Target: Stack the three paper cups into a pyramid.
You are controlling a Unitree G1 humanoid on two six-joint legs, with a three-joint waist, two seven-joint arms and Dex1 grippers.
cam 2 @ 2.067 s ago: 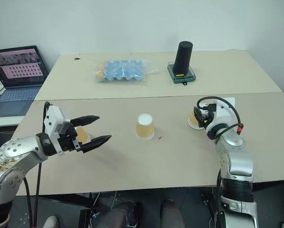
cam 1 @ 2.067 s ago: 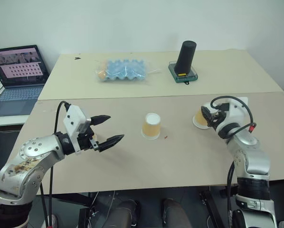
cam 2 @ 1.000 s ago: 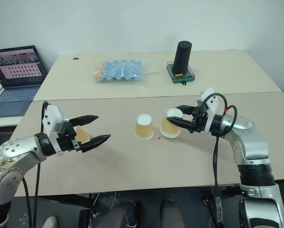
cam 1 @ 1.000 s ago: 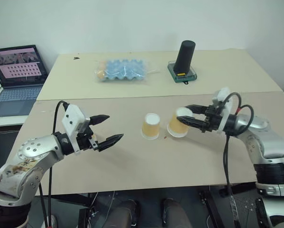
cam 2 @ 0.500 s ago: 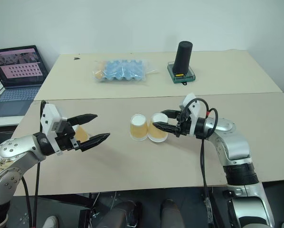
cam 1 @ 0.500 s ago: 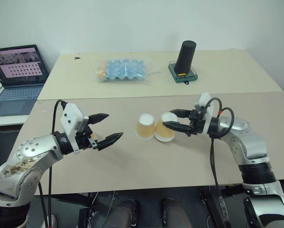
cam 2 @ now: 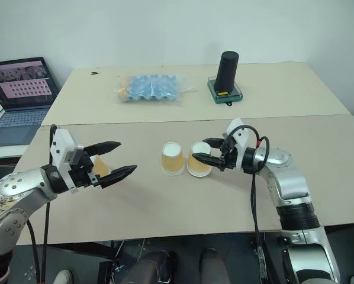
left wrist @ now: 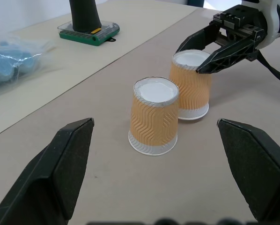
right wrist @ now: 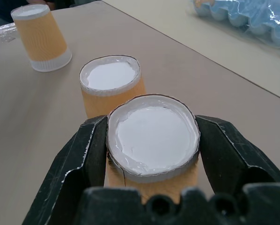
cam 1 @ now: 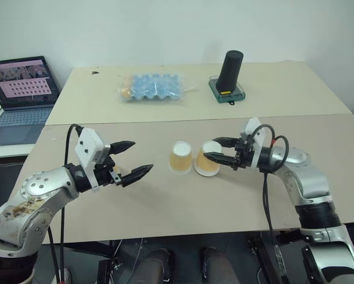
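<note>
Three orange-tan paper cups stand upside down on the table. One cup (cam 1: 181, 157) is at the middle. My right gripper (cam 1: 215, 150) is shut on a second cup (cam 1: 208, 160) near its white base, holding it upright right beside the middle cup, with its rim at the table surface. In the right wrist view the held cup (right wrist: 151, 136) sits between the fingers (right wrist: 84, 154), with the middle cup (right wrist: 111, 82) just past it. The third cup (cam 2: 100, 167) stands at the left, partly hidden behind my left gripper (cam 1: 142, 157), which hovers open and holds nothing.
On the far table lie a blue egg tray in plastic (cam 1: 153, 87) and a tall black cylinder (cam 1: 231, 71) on a green base. An open laptop (cam 1: 23, 89) sits off the left edge. Bare table (cam 1: 195, 201) lies in front of the cups.
My right gripper has carried its cup leftward, from tilted and apart to upright beside the middle cup. The left gripper has stayed where it was.
</note>
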